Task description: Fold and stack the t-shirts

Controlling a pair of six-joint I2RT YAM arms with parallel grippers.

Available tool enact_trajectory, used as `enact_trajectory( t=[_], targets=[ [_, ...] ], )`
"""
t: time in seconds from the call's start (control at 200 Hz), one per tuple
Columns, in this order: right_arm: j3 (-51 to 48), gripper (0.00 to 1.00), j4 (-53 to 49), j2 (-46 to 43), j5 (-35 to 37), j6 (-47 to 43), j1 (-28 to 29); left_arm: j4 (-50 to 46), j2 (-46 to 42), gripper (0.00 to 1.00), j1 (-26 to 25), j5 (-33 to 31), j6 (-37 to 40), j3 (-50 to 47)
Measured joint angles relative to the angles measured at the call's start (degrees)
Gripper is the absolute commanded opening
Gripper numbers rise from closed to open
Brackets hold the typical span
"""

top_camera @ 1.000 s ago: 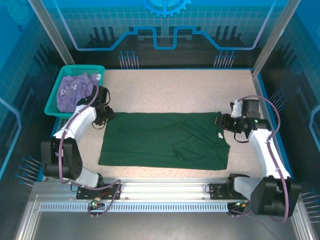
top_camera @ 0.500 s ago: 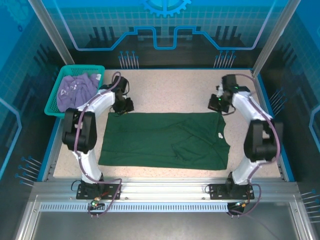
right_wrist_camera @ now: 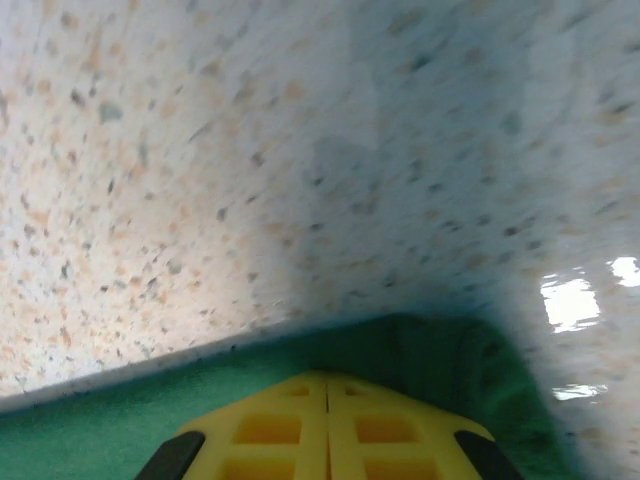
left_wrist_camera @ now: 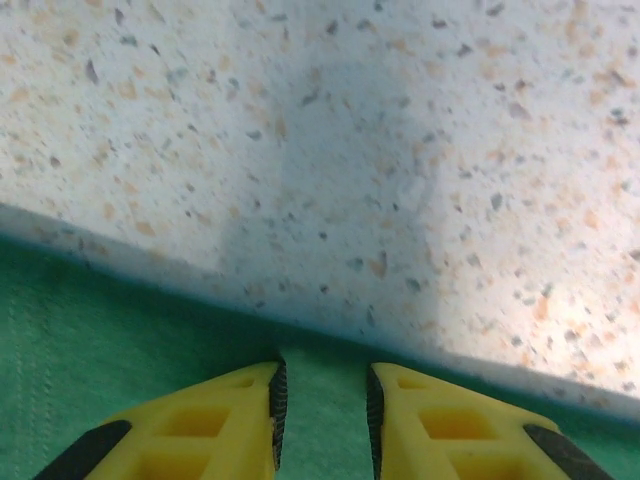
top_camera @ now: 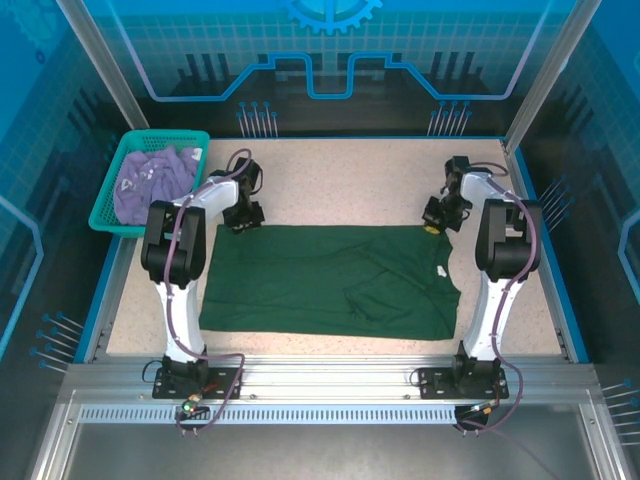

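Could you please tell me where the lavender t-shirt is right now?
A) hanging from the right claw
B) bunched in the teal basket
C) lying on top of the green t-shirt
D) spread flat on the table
B: the lavender t-shirt lies crumpled inside the teal basket, apart from the green t-shirt, which is spread out flat.

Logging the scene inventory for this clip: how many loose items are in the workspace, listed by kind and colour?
green t-shirt: 1
lavender t-shirt: 1
teal basket: 1
Total: 3
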Motion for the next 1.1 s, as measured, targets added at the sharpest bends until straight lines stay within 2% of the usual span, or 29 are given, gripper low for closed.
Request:
enact_trajectory(
  t=[0.055,0.115,0.205,0.39,0.45,0.58,0.695,0.86,0.975,1.095],
  targets=[
    [1.16,0.15,-0.39,0.83,0.0,0.33,-0.85,-0.94,1.09,0.31,0.28,-0.61,0.0,1.11],
    [2.36,0.25,-0.83,1.51,-0.59,0.39,-1.49,-1.9,1.73,0.32,0.48,-1.09,0.02,2.54],
    [3.96,0.35,-0.94,1.57,-0.92,0.5,-1.6,-2.91,2.05,0.39,0.87,-1.95,0.11,3.85],
    [3.89,0.44,0.48,-1.49,-1.09,-0.57,-0.66,-5.49,1.97,0.68,1.51,-2.25,-0.11,7.61],
    [1.57,0.44,1.57,-4.85,-1.31,-0.7,0.28,-5.86,1.44,0.73,1.33,-1.79,0.07,8.76],
    [-2.95,0.44,2.8,-13.0,-3.15,-0.79,4.79,-5.99,-3.15,0.76,-0.35,0.74,0.04,9.01],
    [-3.91,0.45,3.32,-14.99,-4.13,-1.64,10.88,-3.41,-10.82,0.78,-3.23,5.92,-1.14,5.79],
    [-4.11,0.47,2.45,-11.72,-3.54,-3.93,17.86,2.78,-20.5,0.77,-7.43,18.47,-5.4,-5.07],
    [-3.76,0.44,1.53,-8.04,-2.29,-4.83,19.15,6.36,-20.41,0.77,-9.9,24.3,-7.32,-12.39],
    [-1.05,0.42,-0.04,-4.0,-1.05,-5.95,19.19,6.19,-18.67,0.77,-10.86,27.04,-8.07,-16.9]
  ],
)
